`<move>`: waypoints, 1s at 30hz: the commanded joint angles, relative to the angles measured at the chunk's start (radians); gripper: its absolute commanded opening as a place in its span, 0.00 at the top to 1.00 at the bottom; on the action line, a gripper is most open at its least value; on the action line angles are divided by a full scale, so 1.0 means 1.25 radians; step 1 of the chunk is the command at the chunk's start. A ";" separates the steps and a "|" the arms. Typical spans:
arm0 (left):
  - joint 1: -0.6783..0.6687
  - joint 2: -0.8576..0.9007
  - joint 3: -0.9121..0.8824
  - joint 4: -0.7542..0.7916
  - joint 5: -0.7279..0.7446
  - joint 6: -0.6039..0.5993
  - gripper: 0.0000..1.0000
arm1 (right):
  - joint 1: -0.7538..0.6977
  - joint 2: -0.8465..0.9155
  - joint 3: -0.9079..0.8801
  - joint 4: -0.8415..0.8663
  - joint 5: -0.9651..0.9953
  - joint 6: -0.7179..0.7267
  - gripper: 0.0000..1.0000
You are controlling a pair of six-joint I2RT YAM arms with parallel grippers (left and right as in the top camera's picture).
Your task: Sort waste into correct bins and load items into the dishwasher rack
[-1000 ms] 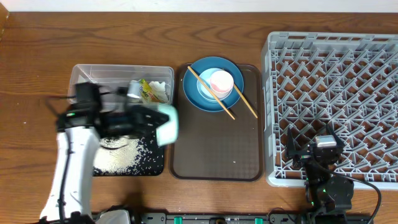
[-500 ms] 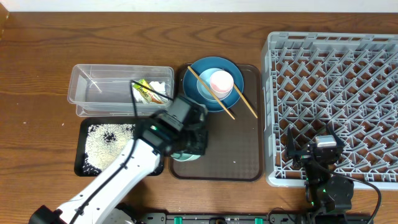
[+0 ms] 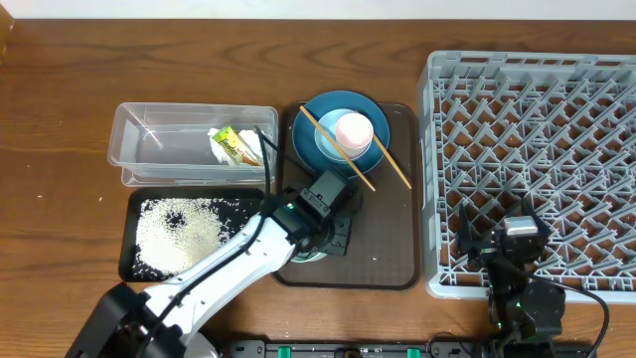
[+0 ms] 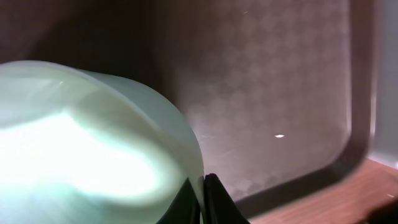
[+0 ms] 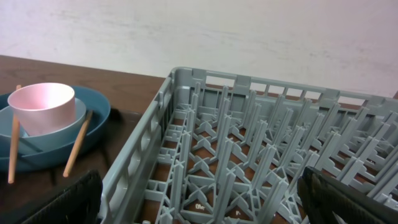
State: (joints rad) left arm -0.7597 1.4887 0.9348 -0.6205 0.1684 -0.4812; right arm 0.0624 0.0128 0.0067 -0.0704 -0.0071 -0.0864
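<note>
Pinching the rim of the pale mint bowl [image 4: 93,143] with the left hand [image 4: 200,200], clamped tight on the edge. Holding it low over the near left part of the brown serving tray [image 3: 388,249], close to the tray's front lip; cannot tell from either view whether resting on the tray floor or just above it. From overhead, mostly hiding the bowl under the wrist, with only a sliver of mint peeking out. Over to the right hand [image 5: 198,193] now: spread wide apart, gripping nothing, parked at the near edge of the dishwasher rack [image 3: 537,109], well apart from the bowl. At the far end of the brown tray, spotting the large round blue plate [image 3: 308,151], stacked with the small light-blue bowl [image 3: 328,139] and, standing in that, the pink-white cup [image 3: 354,129]. Across the stack, seeing the wooden chopsticks [image 3: 338,149] laid slantwise, one over bowl and plate, the other running off the plate's right rim onto the tray. Left of the brown tray, finding the clear tub [image 3: 149,149], with the yellow-green wrapper [image 3: 233,145] and crumpled white tissue [image 3: 254,151] bunched at its right end. Just in front of the tub, finding the black tray [image 3: 131,239], spread with white rice grains [image 3: 184,234]. All laid out on a wooden desk [image 3: 60,99].
</note>
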 commanded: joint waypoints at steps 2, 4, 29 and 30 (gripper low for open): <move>-0.001 0.003 0.015 0.005 -0.025 -0.012 0.83 | 0.003 -0.001 -0.001 -0.003 0.002 0.009 0.01; -0.001 0.003 0.015 0.004 -0.025 -0.012 0.71 | 0.003 -0.001 -0.001 -0.003 0.002 0.009 0.01; 0.236 -0.589 0.063 -0.249 -0.367 0.019 0.20 | 0.003 -0.001 -0.001 -0.001 -0.028 0.032 0.01; 0.240 -0.598 0.063 -0.266 -0.367 0.019 0.18 | 0.003 -0.001 -0.001 0.002 -0.038 0.059 0.01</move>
State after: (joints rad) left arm -0.4808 0.7738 1.0077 -0.9188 -0.1890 -0.4664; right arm 0.0624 0.0128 0.0067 -0.0681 -0.0162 -0.0742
